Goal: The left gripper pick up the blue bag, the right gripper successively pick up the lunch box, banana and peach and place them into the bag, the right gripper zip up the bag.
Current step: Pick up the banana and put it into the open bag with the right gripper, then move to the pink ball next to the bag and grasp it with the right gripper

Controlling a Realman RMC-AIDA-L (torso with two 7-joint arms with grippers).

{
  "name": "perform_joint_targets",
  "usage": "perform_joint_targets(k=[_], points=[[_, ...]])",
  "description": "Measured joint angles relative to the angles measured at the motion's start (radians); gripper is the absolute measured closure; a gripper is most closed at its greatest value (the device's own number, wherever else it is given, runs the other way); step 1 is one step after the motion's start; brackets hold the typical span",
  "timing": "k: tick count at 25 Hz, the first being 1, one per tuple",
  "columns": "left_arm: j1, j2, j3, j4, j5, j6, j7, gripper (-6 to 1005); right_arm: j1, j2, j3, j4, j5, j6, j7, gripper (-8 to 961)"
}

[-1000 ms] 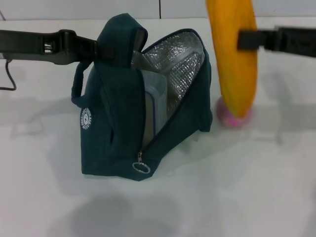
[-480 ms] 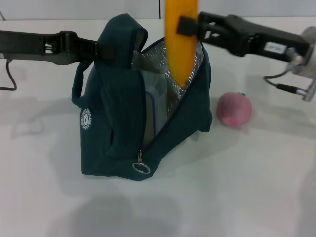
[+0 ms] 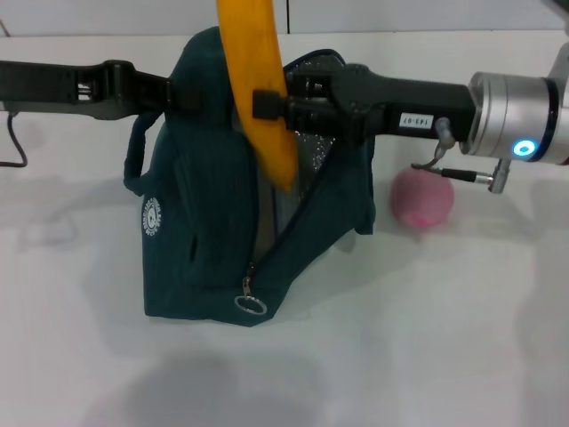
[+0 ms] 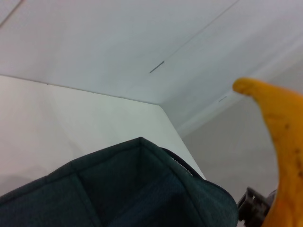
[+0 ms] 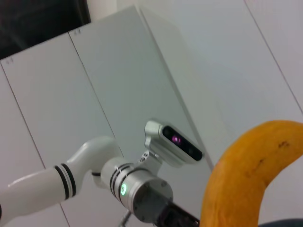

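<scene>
Lunch box (image 3: 271,213) already bagged; banana (image 3: 258,98) gripped by right gripper (image 3: 271,105) over bag (image 3: 204,240) held by left gripper (image 3: 169,92); peach (image 3: 422,197) at 3 o'clock, zipping left.

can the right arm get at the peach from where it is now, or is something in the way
Probably not yet. The peach lies in the open beside the bag, with nothing covering it, but the right gripper is shut on the banana above the bag's mouth.

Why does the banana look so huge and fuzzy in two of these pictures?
Both wrist views sit right beside the banana, so it fills a corner and blurs; in the head view it looks ordinary against the blue bag, which casts soft grey shadows on the table.
</scene>
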Motion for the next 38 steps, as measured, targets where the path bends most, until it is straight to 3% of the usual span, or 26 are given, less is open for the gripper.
perform_joint_targets(k=[25, 29, 32, 38], points=[[0.024, 0.026, -0.001, -0.050, 0.000, -0.013, 0.031, 961, 0.048, 0.000, -0.119, 0.018, 0.004, 0.057, -0.049, 368], [0.027, 0.031, -0.002, -0.050, 0.000, -0.013, 0.030, 961, 0.035, 0.000, -0.114, -0.003, 0.004, 0.051, -0.048, 198], [0.032, 0.035, -0.002, -0.049, -0.004, -0.013, 0.027, 961, -0.004, 0.000, -0.106, -0.047, 0.023, 0.047, -0.040, 141], [0.033, 0.037, -0.002, -0.048, -0.007, -0.013, 0.024, 961, -0.221, -0.011, -0.106, -0.320, 0.141, 0.063, 0.055, 98]])
